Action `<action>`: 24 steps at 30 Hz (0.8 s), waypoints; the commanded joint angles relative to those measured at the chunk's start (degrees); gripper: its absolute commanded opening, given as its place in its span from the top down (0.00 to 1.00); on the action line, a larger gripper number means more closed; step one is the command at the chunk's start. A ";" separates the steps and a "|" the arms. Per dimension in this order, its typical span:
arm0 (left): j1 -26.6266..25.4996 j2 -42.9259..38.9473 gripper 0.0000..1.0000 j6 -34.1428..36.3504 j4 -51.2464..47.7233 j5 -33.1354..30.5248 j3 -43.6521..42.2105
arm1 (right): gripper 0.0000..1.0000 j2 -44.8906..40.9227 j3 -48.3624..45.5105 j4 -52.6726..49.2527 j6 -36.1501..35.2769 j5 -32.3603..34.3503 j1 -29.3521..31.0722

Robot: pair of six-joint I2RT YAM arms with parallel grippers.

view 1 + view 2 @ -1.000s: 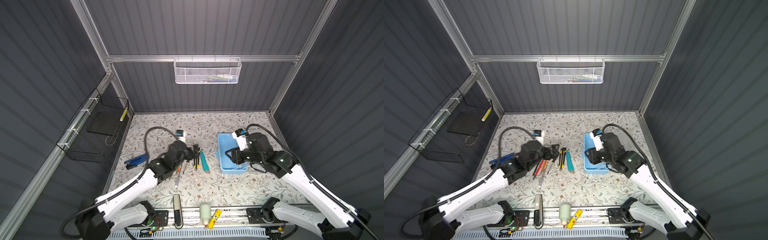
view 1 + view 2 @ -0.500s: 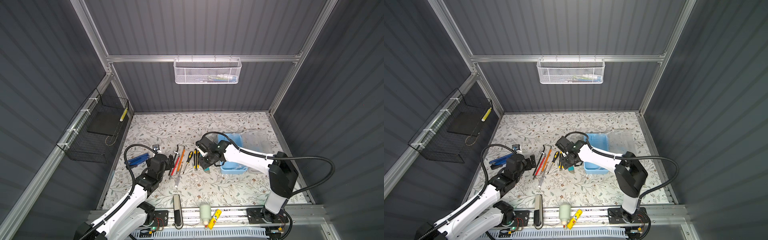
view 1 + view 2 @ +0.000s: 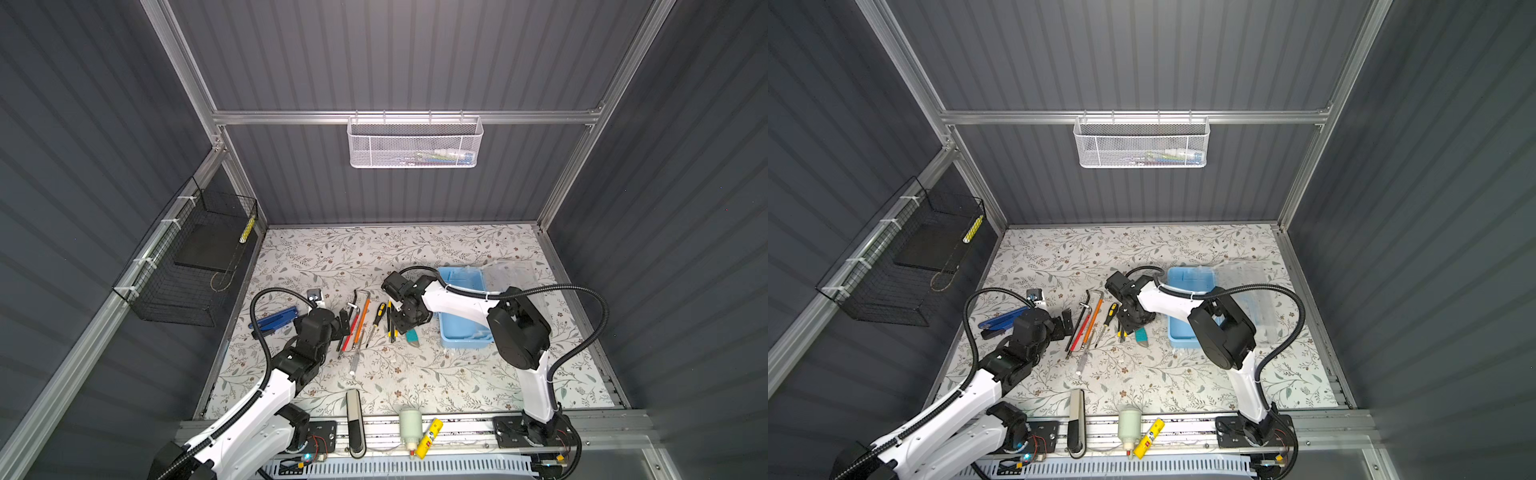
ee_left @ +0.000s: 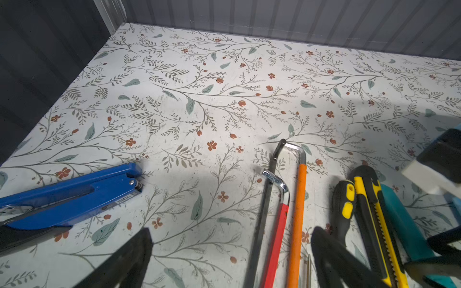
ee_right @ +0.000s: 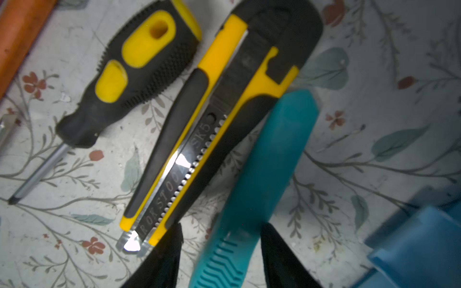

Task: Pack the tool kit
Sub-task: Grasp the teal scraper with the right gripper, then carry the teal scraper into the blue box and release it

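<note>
Your right tool (image 5: 221, 228) has its jaws apart, astride the grooved end of the teal handle (image 5: 269, 159). A sliver of table (image 3: 374, 257) shows on one side, so it isn't clamped. The handle lies just beside the yellow knife (image 5: 199, 139). Your left tool (image 4: 232, 259) is spread wide and holds nothing, well above the table near the orange hex key (image 4: 296, 212). The kit (image 3: 463, 336) sits open on the table, right of the row of tools, with its clear lid (image 3: 519, 274) folded out to the right.
</note>
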 commanded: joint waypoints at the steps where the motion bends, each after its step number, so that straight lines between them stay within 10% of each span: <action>1: 0.30 0.39 0.01 1.16 0.80 0.27 -0.27 | 0.47 -0.04 -1.39 -0.70 0.51 2.28 -0.74; 24: 0.30 0.42 0.01 0.98 0.72 -0.01 -0.24 | 0.75 -3.60 -1.69 -1.10 5.58 1.96 -2.75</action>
